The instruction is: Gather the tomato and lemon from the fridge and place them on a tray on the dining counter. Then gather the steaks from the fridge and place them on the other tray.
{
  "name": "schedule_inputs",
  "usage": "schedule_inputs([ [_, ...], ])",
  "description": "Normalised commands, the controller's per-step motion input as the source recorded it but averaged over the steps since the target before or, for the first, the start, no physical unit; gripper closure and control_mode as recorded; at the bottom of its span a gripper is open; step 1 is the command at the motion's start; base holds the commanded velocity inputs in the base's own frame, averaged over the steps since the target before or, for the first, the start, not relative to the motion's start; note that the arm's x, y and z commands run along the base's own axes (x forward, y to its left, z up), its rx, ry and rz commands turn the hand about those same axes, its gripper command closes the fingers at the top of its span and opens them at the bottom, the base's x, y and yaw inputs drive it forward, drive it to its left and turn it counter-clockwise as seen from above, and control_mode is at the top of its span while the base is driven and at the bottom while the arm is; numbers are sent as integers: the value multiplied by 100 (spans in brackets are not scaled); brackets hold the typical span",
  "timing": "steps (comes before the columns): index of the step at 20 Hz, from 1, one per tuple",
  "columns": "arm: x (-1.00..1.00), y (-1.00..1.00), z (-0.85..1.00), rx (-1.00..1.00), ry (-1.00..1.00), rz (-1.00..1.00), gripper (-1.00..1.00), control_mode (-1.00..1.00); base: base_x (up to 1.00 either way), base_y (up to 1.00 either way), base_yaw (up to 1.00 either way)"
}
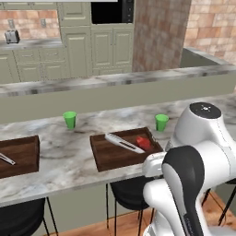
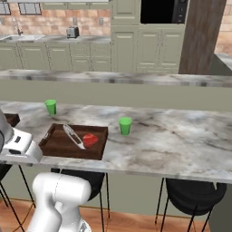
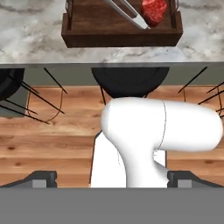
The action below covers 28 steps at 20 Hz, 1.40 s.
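Claw [image 3: 112, 179] open; left base adds second tray [image 1: 18, 154].

Base views flank arm, share tray [image 1: 110, 156]; hand view looks down.

The dining counter [image 1: 69, 161] was grey-white marbled stone over a sage-green base. On it the tray [image 1: 110, 159] was dark brown wood, holding a red-pink steak [image 1: 144, 142] with paler marks beside silvery tongs [image 1: 123, 142]. Two cups [image 1: 70, 119] beyond the tray were bright green; the stool [image 3: 130, 81] under the counter was black
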Motion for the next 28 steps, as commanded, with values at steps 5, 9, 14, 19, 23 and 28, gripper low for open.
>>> schedule_inputs([
  [5, 0, 0, 0, 0, 0, 0, -100, 100, -65, 33, 0],
  [9, 0, 0, 0, 0, 0, 0, -100, 100, -100, 58, 0],
  [14, 0, 0, 0, 0, 0, 0, -100, 100, -100, 81, 1],
  [19, 0, 0, 0, 0, 0, 0, -100, 100, -92, 100, 6],
  [23, 0, 0, 0, 0, 0, 0, -100, 100, -56, 100, 7],
  [28, 0, 0, 0, 0, 0, 0, -100, 100, -9, 100, 4],
])
